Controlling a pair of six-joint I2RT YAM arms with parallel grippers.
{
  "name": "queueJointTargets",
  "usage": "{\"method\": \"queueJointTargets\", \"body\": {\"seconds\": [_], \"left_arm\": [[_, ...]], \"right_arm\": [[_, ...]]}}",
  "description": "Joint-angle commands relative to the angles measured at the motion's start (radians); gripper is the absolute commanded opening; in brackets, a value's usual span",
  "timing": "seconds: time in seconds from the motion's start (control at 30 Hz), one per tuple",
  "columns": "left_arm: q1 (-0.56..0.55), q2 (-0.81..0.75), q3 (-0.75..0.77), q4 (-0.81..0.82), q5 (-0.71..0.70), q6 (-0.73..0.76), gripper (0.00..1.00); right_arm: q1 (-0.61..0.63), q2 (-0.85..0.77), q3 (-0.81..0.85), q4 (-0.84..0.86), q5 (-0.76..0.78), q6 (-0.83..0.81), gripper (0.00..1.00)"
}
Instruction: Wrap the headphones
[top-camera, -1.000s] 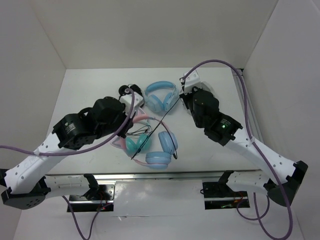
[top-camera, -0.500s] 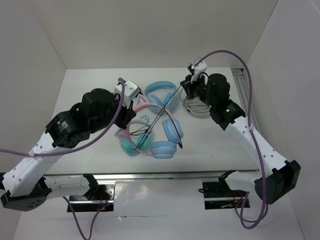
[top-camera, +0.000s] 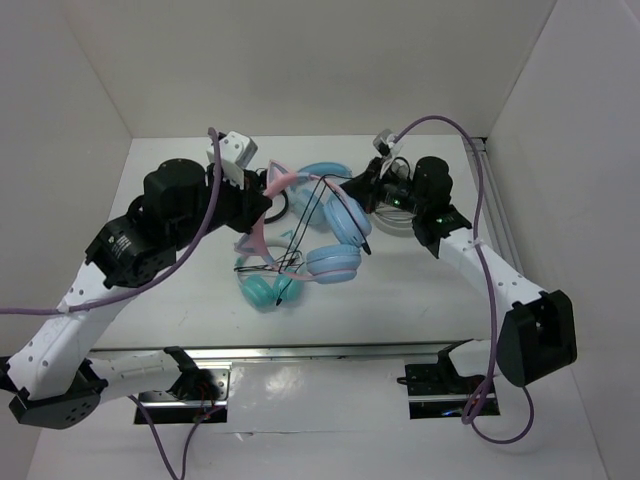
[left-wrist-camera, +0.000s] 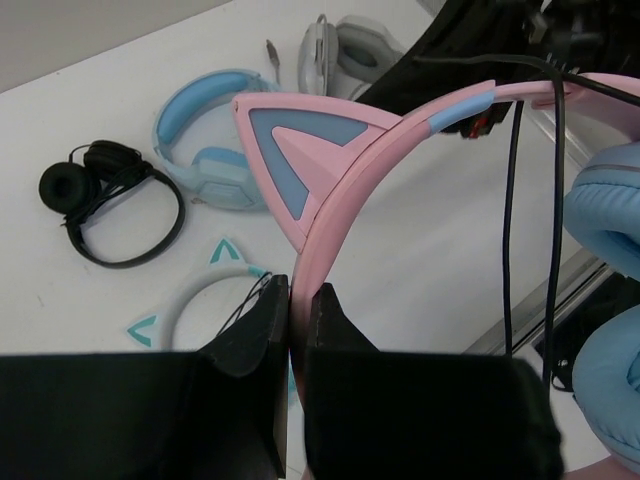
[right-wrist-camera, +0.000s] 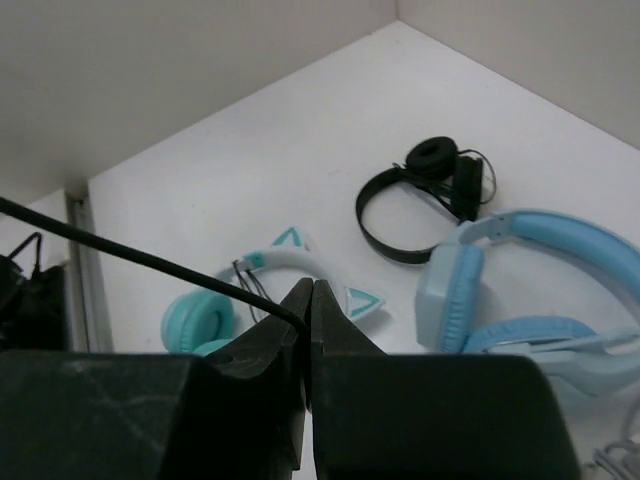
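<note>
The headphones (top-camera: 344, 218) have a pink cat-ear headband (left-wrist-camera: 330, 170), light blue ear cups (left-wrist-camera: 612, 205) and a thin black cable (left-wrist-camera: 510, 200). My left gripper (top-camera: 264, 206) is shut on the pink headband (top-camera: 256, 236) and holds the pair above the table; the left wrist view shows the band pinched between its jaws (left-wrist-camera: 297, 295). My right gripper (top-camera: 348, 186) is shut on the black cable (right-wrist-camera: 150, 262), which runs taut to the left of its jaws (right-wrist-camera: 310, 290). The cable crosses the headband in loops (top-camera: 322, 196).
A teal cat-ear pair (top-camera: 264, 290) lies on the table below the held pair. An all-light-blue pair (left-wrist-camera: 205, 130) and small black headphones (left-wrist-camera: 110, 200) lie at the back. A grey-white pair (top-camera: 392, 218) lies under my right arm. White walls enclose three sides.
The left arm rose and moved toward the back, lifting the pink headphones higher above the teal pair. The right gripper swung left with the cable, which now crosses the headband.
</note>
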Motion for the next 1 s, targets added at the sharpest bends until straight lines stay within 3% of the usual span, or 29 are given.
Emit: {"method": "queueJointTargets", "body": {"seconds": [0.0,0.27,0.43,0.57,0.97], "left_arm": [[0.002,-0.056,0.001,0.226,0.053,-0.110,0.00],[0.002,-0.035,-0.055,0.332,-0.059,-0.166,0.00],[0.002,0.018,0.013,0.332,-0.070,-0.177,0.00],[0.002,0.054,0.059,0.320,-0.125,-0.188,0.00],[0.002,0.064,0.133,0.271,-0.194,-0.188,0.00]], "right_arm": [[0.005,-0.002,-0.051,0.248,-0.115,0.138,0.08],[0.083,-0.012,-0.177,0.512,-0.143,0.311,0.18],[0.136,0.033,-0.190,0.572,-0.105,0.322,0.24],[0.160,0.073,-0.226,0.619,-0.074,0.331,0.38],[0.160,0.188,-0.279,0.750,-0.065,0.371,0.39]]}}
